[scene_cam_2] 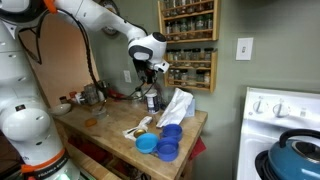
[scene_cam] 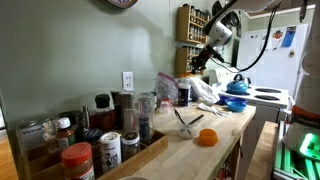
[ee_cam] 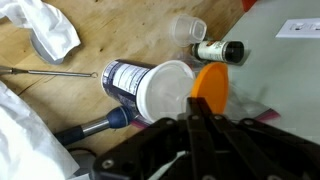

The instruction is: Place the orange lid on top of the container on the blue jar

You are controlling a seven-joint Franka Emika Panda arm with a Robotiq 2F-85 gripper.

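Fingers of the gripper pinch the orange lid by its lower edge. It stands on edge, its long side running up the wrist view. Beneath it on the wooden counter, a blue-labelled jar stands upright with its white cap on and its contents hidden. A small dark bottle lies on its side nearby.

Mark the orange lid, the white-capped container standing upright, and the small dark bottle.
orange lid (ee_cam: 213, 85): wrist view, middle of its orange face.
white-capped container (ee_cam: 165, 90): wrist view, centre of its white cap.
small dark bottle (ee_cam: 222, 52): wrist view, mid-body.
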